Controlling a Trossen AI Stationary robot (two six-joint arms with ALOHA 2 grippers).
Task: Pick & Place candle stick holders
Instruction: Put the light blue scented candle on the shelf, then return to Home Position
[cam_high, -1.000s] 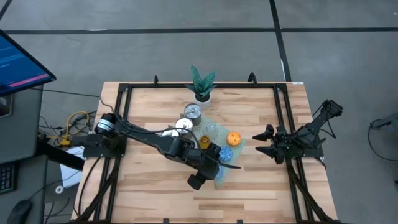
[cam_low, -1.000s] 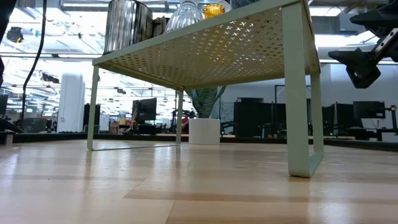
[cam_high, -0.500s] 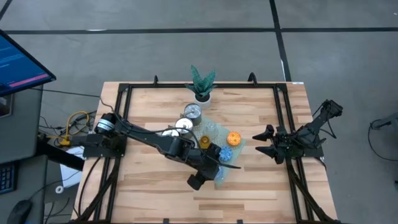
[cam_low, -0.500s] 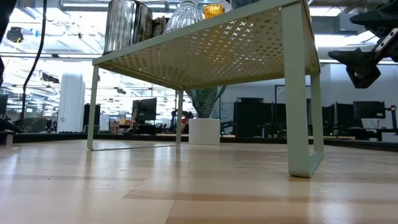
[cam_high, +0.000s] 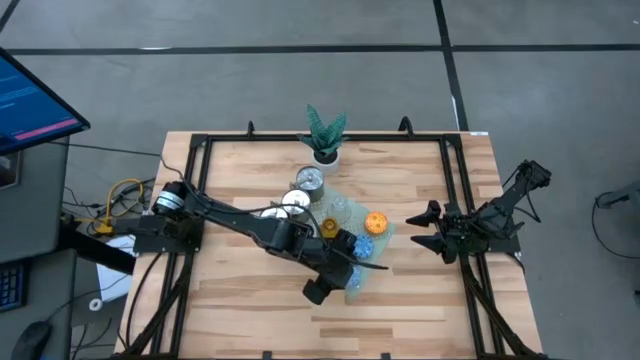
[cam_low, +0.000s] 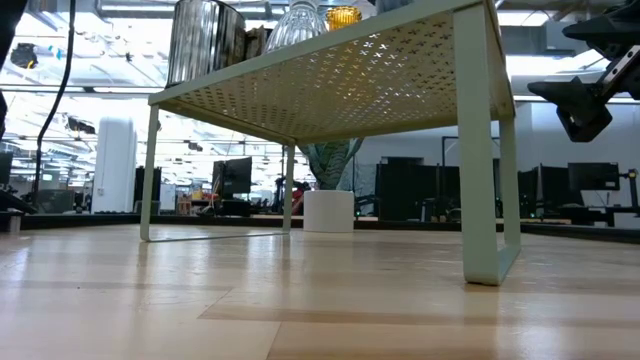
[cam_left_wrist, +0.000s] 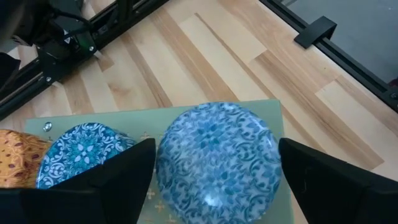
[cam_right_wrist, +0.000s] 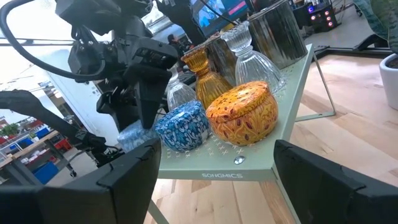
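A pale green perforated shelf (cam_high: 386, 236) stands mid-table and carries the holders. An orange one (cam_high: 375, 222), a blue bumpy one (cam_high: 362, 245), an amber glass one (cam_high: 328, 228), clear glass ones (cam_high: 340, 207) and silver ones (cam_high: 310, 180) stand on it. My left gripper (cam_high: 352, 266) is over the shelf's near right corner, shut on the second blue bumpy holder (cam_left_wrist: 217, 162). My right gripper (cam_high: 424, 228) is open and empty at the table's right edge, level with the shelf. My left gripper has the blue bumpy holder between its two fingers, one finger (cam_left_wrist: 127, 177) on each side of its round wall (cam_left_wrist: 166, 163). The fingers come slanting down from the table's left. The holder is upright over the shelf's corner (cam_left_wrist: 264, 112); whether its base rests there is hidden.
A green-leaved plant in a white pot (cam_high: 325, 137) stands behind the shelf. A black frame (cam_high: 455, 200) runs round the table. Bare wood lies near and to the right of the shelf (cam_low: 480, 130), which stands on thin legs.
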